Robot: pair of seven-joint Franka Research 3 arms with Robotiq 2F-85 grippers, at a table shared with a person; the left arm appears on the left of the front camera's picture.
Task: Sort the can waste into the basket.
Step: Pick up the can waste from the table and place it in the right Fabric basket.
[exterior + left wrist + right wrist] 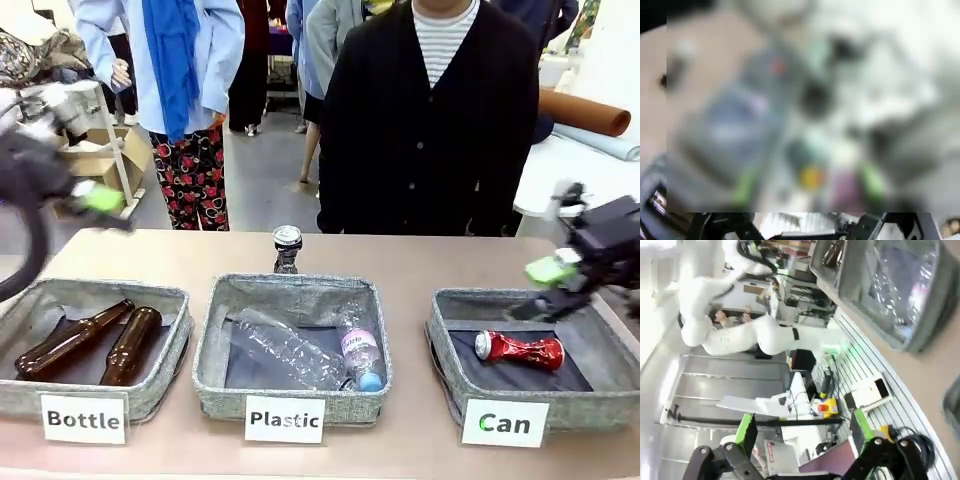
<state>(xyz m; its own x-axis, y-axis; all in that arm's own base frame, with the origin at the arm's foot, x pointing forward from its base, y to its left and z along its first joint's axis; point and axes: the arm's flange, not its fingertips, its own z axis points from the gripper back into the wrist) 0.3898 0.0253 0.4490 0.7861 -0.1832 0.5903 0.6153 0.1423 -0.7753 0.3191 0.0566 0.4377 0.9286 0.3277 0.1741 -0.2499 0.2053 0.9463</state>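
At the right end of the desk's (pixel 430 255) near edge the Can basket (pixel 590 405) is sitting, with the Plastic basket (pixel 210 360) beside it at the middle. A red can (pixel 520 349) is lying on its side inside the Can basket. A grey can (pixel 287 247) with a silver top is standing upright just behind the Plastic basket, toward the far edge and apart from both arms. The right pincer (pixel 556 272) is hovering over the Can basket's far right rim, its pads (pixel 746 429) spreading wide and gripping nothing. The left pincer (pixel 100 199) is hanging blurred above the far left corner. Its green pads (pixel 743 189) are showing well apart in the smeared wrist view, so it is looking spread.
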